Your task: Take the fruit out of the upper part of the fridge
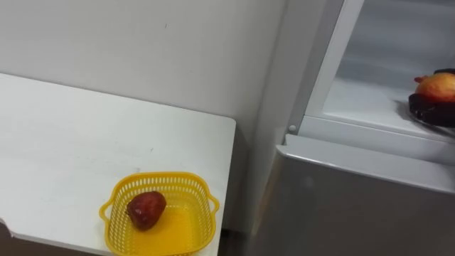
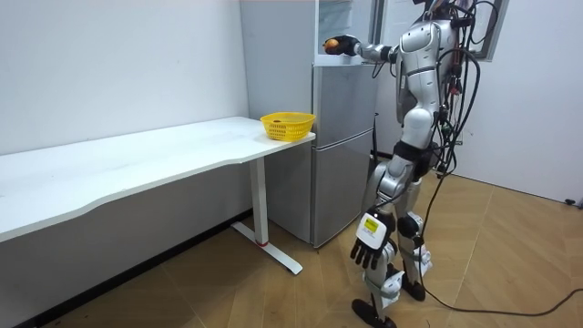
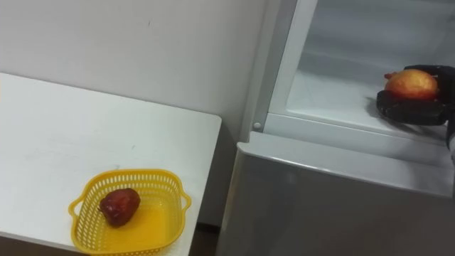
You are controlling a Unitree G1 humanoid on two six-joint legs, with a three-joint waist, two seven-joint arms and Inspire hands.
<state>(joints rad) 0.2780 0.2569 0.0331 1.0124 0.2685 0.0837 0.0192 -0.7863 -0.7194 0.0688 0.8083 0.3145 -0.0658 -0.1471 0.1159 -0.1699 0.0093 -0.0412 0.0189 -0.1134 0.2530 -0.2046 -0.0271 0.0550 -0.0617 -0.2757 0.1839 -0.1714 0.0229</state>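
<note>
We log the table top [image 1: 71, 142] as white, smooth and matt, laminate by our reading. The table leg [image 2: 260, 196] looks like white painted metal. The basket [image 1: 178, 183] is yellow plastic with open lattice walls and a glossy solid bottom. The red fruit [image 1: 146, 209] in it: dark skin, faint sheen, slightly uneven. The fridge door [image 1: 355, 206]: grey, satin, coated metal as far as we can judge. The fridge lining [image 3: 334, 78]: white plastic, smooth, softly glossy. The yellow-orange fruit [image 3: 410, 84]: smooth skin, mild shine. The right hand [image 3: 405, 108] curled under it: black, matt, plastic-looking. The wall [image 1: 142, 50]: white paint, flat matt. The floor [image 2: 510, 264]: wood parquet, light lacquer sheen.
</note>
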